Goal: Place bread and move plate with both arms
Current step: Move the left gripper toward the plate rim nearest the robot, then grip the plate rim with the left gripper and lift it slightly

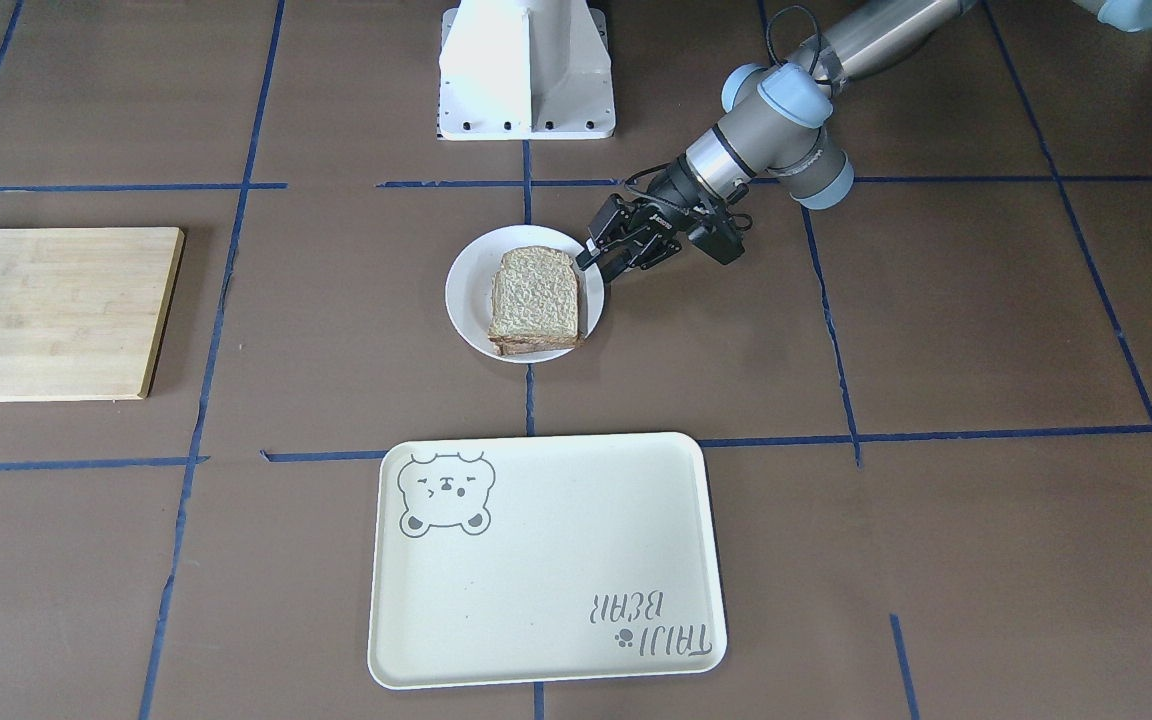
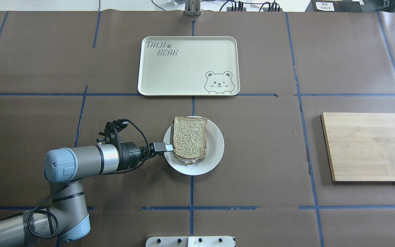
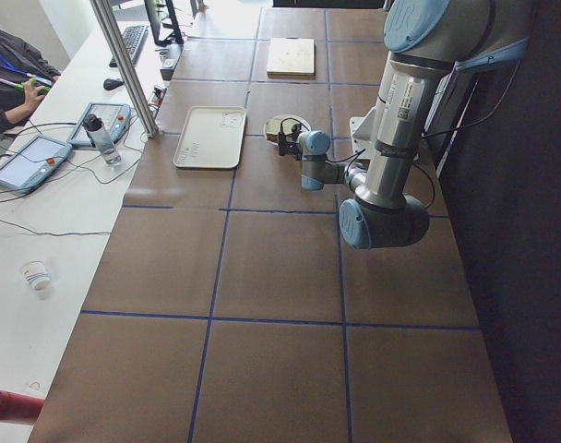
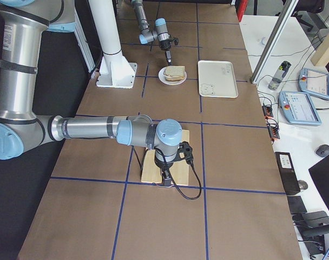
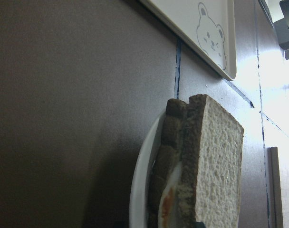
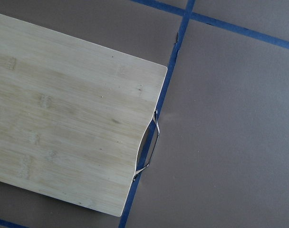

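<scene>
The bread lies flat on top of another slice with egg on the white plate, which rests on the table at mid-table. My left gripper is at the plate's rim on my left side, turned on edge, open, with one finger above the rim and one below. In the overhead view the left gripper reaches the rim beside the bread. The left wrist view shows the bread and the plate's rim close up. My right gripper hovers over the wooden board's end; I cannot tell whether it is open or shut.
A cream tray with a bear drawing lies beyond the plate, on the operators' side. A wooden cutting board with a metal handle lies far to my right. The white pedestal stands behind the plate.
</scene>
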